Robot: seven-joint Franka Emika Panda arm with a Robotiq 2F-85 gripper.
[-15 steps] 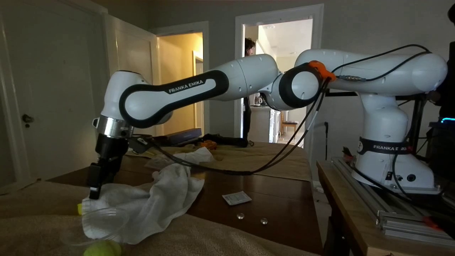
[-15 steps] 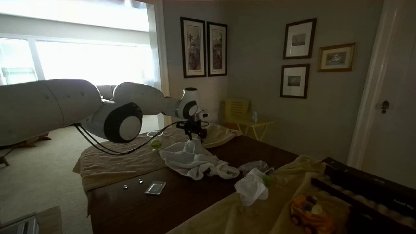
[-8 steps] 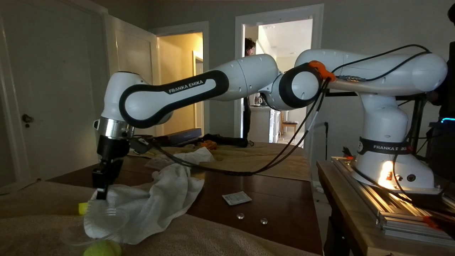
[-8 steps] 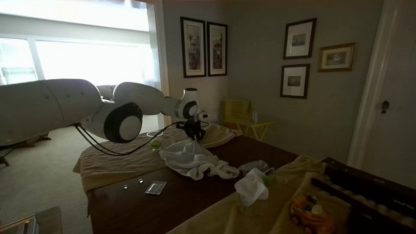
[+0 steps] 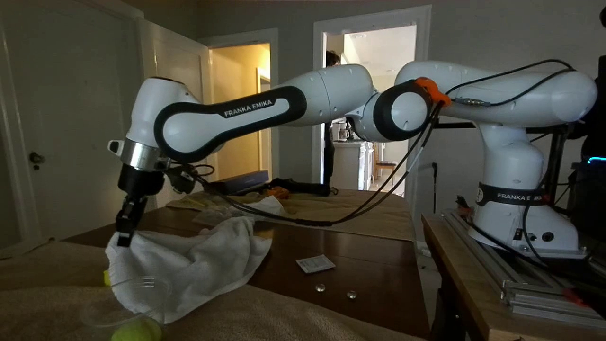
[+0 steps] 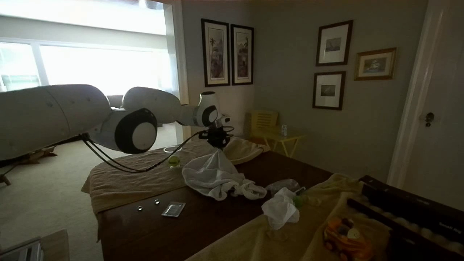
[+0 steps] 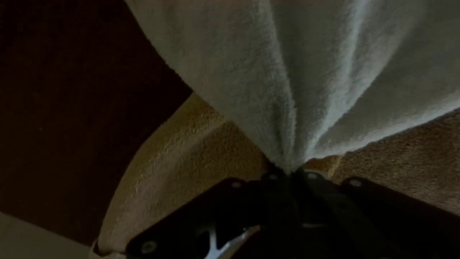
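Observation:
My gripper is shut on a white towel, whose folds gather to a point between the fingertips in the wrist view. In an exterior view the gripper pinches the towel at its raised end, just above the table. The gripper also shows in an exterior view, with the towel drawn up into a peak beneath it; the rest lies bunched on the table. A clear plastic container stands in front of the towel, near a yellow-green ball.
A small silver packet and two clear beads, one a glass bead, lie on the dark table. Tan cloth covers parts of it. White tissue, an orange toy car and a black box stand farther along.
The jaws have come together on the towel. My gripper has since risen and tilted, pulling the pinched part of the towel upward.

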